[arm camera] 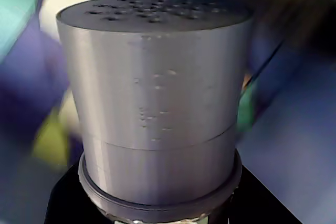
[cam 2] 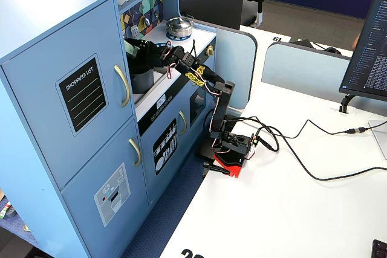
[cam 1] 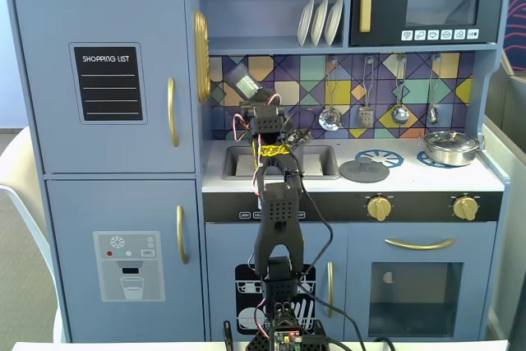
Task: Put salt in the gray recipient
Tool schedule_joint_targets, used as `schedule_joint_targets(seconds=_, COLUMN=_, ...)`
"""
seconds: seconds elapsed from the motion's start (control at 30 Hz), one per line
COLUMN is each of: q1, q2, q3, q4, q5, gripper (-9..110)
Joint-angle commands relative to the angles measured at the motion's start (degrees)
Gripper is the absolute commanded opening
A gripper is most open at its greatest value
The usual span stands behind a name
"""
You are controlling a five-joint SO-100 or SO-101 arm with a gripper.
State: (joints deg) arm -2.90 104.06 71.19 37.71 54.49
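Above the sink (cam 1: 283, 162) of the blue toy kitchen (cam 1: 107, 195), the arm reaches forward from its base on the white surface (cam 2: 290, 209), and the tool (cam 1: 256, 94) is lifted in front of the coloured tile wall. It holds the salt (arm camera: 155, 98), which in a fixed view looks tilted, with the gray cap turned to the upper left. In the wrist view the shaker fills almost all the picture: a gray cap with small holes on top, a thin seam lower on it, and a darker ring under it; the background is only blur. I can see the dark fingers at the bottom, they are partly hidden behind the shaker. To the right on the kitchen surface lies a flat gray lid (cam 1: 364, 171) with a knob, and further right stands a shiny silver pot (cam 1: 450, 147). I cannot find the gray recipient with certainty; something dark by the sink in a fixed view may be it.
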Motion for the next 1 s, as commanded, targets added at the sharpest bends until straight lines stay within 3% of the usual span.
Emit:
schedule_joint_targets(seconds=0.0, q1=-0.2, q2=4.9, q3=1.8, q4=-10.4, q5=-2.7, gripper=0)
schedule_joint_targets(seconds=0.2, q1=2.4, q2=-3.3, q3=-15.3, q4=15.7, q5=2.8, gripper=0)
schedule_joint_targets(seconds=0.3, q1=2.6, q2=-4.2, q3=-16.4, q4=20.2, q5=3.8, gripper=0)
schedule_joint_targets(seconds=0.37, q1=2.6, q2=-2.6, q3=-12.9, q4=16.8, q5=3.6, gripper=0)
schedule_joint_targets(seconds=0.5, q1=1.1, q2=8.7, q3=11.1, q4=-18.2, q5=-4.8, gripper=0)
schedule_joint_targets(seconds=0.53, q1=0.8, q2=9.3, q3=12.5, q4=-21.5, q5=-6.2, gripper=0)
schedule_joint_targets(seconds=0.8, q1=3.5, q2=-2.5, q3=-11.2, q4=13.8, q5=3.3, gripper=0)
schedule_joint_targets(seconds=0.9, q1=3.8, q2=-1.5, q3=-8.8, q4=11.7, q5=3.0, gripper=0)
schedule_joint_targets(seconds=0.97, q1=3.3, q2=1.6, q3=-3.3, q4=3.6, q5=0.9, gripper=0)
